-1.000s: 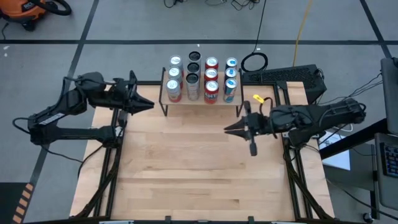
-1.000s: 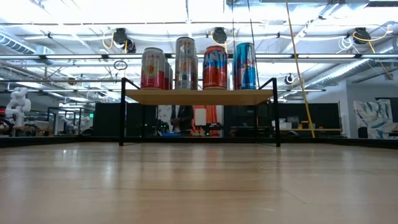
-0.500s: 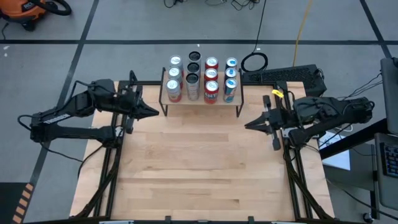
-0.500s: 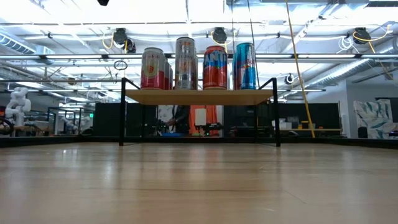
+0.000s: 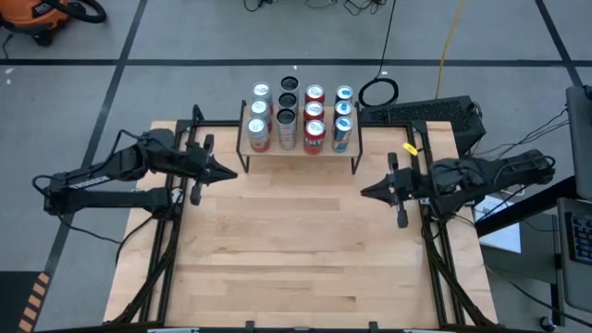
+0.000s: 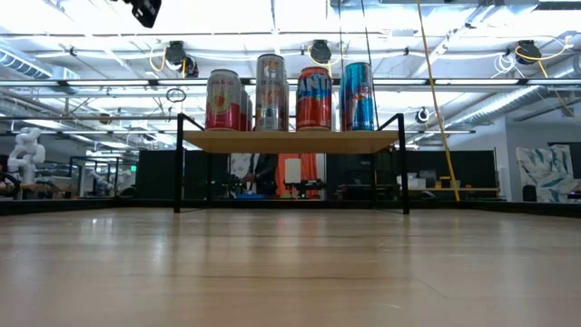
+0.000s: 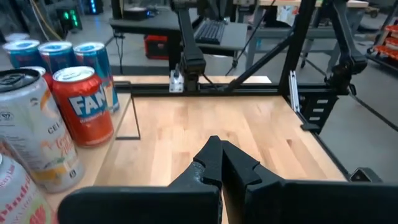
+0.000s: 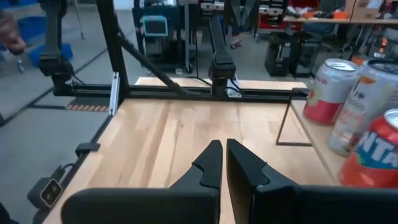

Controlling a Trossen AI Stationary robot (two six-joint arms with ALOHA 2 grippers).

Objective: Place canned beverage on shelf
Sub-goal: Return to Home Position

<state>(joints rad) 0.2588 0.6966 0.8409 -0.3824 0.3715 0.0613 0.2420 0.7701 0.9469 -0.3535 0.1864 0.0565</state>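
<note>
The low view showed four cans (image 6: 286, 94) fronting the shelf (image 6: 290, 141); the high view revealed rows behind. The shelf lay at two o'clock from the left gripper (image 5: 231, 173) and ten o'clock from the right gripper (image 5: 363, 192), both pinched together, empty.

In the low view, the front row of 4 tall drink cans (image 6: 313, 98) on the small light wooden shelf with black legs (image 6: 290, 142) mostly hides the cans behind. A dark arm part (image 6: 145, 11) is cut off at that view's top edge. A pink and white can (image 7: 15, 200) is cropped in the left wrist view, an orange-red can (image 8: 373, 155) in the right.
</note>
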